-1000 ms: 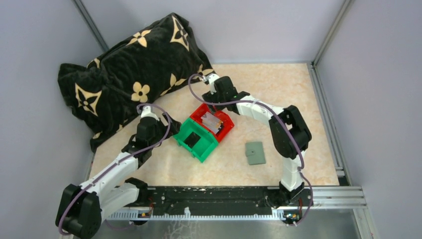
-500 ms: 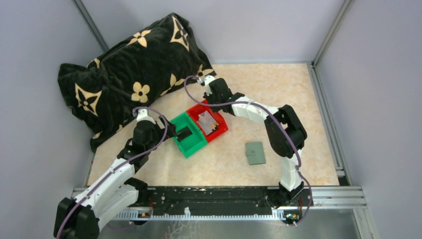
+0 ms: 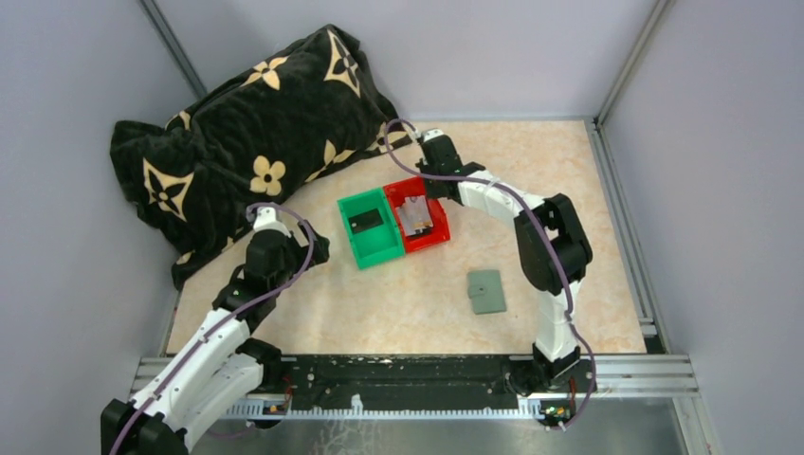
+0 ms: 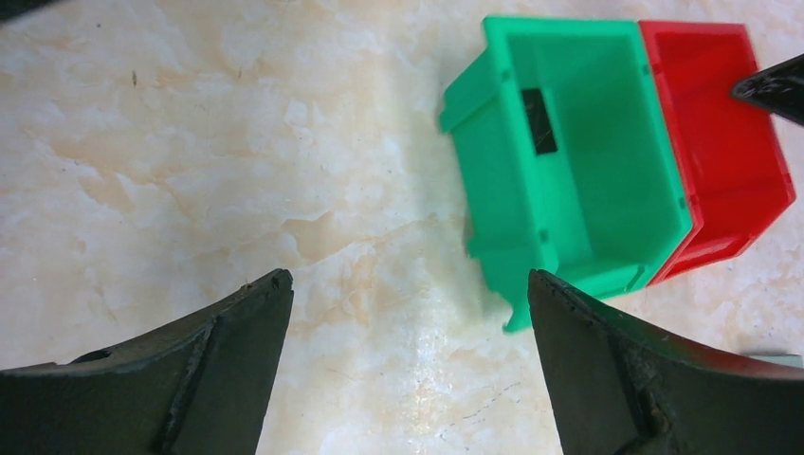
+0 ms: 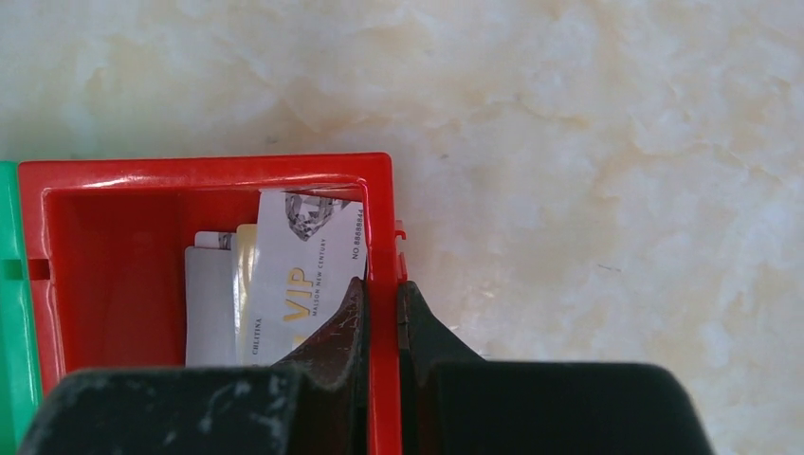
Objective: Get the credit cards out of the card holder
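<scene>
The sage grey-green card holder (image 3: pixel 486 291) lies flat and alone on the table, to the right of both bins. Several credit cards lie in the red bin (image 5: pixel 204 169): a white VIP card (image 5: pixel 303 275), a gold one (image 5: pixel 246 284) and a grey one (image 5: pixel 209 303). My right gripper (image 5: pixel 381 296) is shut on the red bin's wall, one finger inside over the cards, one outside. From above, the right gripper (image 3: pixel 434 190) is at that bin's far edge. My left gripper (image 4: pixel 408 282) stands open and holds nothing, above bare table left of the green bin (image 4: pixel 569 180).
The green bin (image 3: pixel 370 227) and red bin (image 3: pixel 438 235) sit side by side mid-table. A dark rectangle (image 3: pixel 363 223) lies in the green bin. A large black pillow with gold flowers (image 3: pixel 246 142) fills the back left. Grey walls and a metal rail enclose the table.
The right gripper shut on the red bin's wall and both bins swung round and shifted toward the back right. The left gripper came away from the green bin and drew back left.
</scene>
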Controlling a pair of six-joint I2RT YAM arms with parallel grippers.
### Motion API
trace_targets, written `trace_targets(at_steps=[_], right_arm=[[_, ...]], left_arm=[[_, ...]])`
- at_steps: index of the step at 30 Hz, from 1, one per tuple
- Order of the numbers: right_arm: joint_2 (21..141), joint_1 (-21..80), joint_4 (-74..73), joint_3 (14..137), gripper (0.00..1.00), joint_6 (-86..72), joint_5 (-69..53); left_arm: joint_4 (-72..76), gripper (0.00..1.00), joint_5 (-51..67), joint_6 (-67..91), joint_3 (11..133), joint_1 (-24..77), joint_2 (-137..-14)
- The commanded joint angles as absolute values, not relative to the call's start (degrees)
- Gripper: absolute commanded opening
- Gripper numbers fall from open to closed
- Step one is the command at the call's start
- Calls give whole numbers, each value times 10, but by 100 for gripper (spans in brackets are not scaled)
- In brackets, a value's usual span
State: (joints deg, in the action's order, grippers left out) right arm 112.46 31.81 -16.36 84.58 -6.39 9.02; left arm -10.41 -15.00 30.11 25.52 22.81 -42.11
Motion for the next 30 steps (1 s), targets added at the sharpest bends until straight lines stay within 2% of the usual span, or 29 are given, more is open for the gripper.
trace_targets(at_steps=[1, 6, 7, 8, 10, 11, 13, 15, 18, 20, 22, 25, 30], right_arm=[[1110, 288, -171, 869, 0, -132, 149], [1104, 275, -145, 853, 0, -156, 160], [1099, 275, -137, 845, 5, -153, 152], [1087, 276, -115, 828, 29, -150, 142], [1047, 278, -69, 791, 55, -151, 132], [1022, 281, -54, 774, 64, -151, 133], [969, 290, -42, 744, 70, -144, 143], [908, 297, -51, 715, 71, -129, 142], [829, 297, -87, 657, 70, -129, 127], [779, 298, -102, 594, 69, -146, 121], [727, 299, -111, 523, 62, -181, 121], [645, 299, -139, 419, 52, -263, 119], [501, 315, -214, 323, 24, -366, 150]], left_arm=[[-126, 99, -154, 281, 272, 232, -418], [-143, 99, -164, 269, 286, 232, -436], [-144, 99, -162, 268, 286, 232, -437], [-143, 99, -163, 274, 285, 232, -436], [-131, 99, -156, 306, 274, 232, -430], [-128, 99, -151, 332, 264, 232, -424], [-119, 99, -156, 386, 238, 231, -409], [-90, 98, -132, 377, 225, 232, -398], [-77, 87, -64, 374, 235, 234, -405], [-57, 83, -29, 382, 241, 250, -432], [-26, 81, -19, 393, 248, 294, -465], [18, 81, -74, 395, 274, 415, -534], [55, 83, -124, 304, 366, 584, -679]])
